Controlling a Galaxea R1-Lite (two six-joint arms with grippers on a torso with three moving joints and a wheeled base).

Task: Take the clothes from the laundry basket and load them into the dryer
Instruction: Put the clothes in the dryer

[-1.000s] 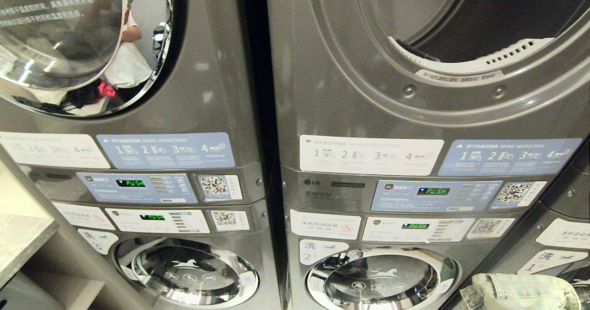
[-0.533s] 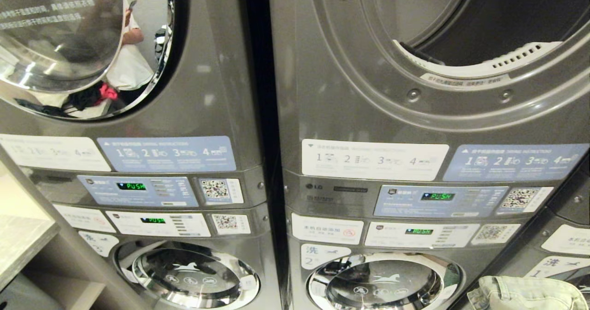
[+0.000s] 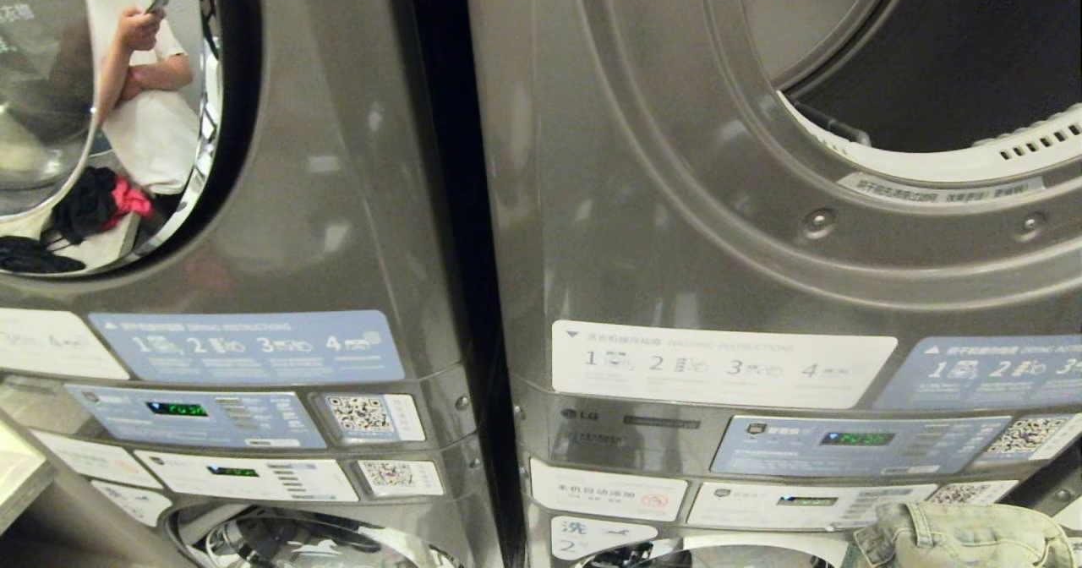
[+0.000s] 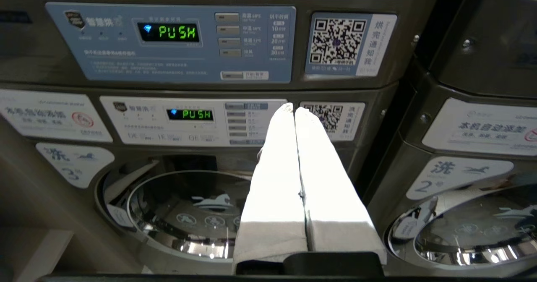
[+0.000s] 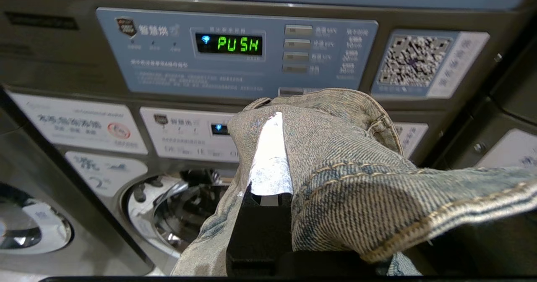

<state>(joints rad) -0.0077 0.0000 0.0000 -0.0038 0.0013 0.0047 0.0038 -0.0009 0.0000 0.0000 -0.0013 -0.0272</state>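
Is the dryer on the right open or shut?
Open: the dryer shows a bare round opening into a dark drum, with no door across it.

shelf (image 3: 17, 475): pale ledge at 8 o'clock in the head view, just beside the left machine stack; only its corner shows
on the shelf: cannot tell, its top is cut off by the edge
floor: hidden but for a small pale patch at the bottom left of the right wrist view
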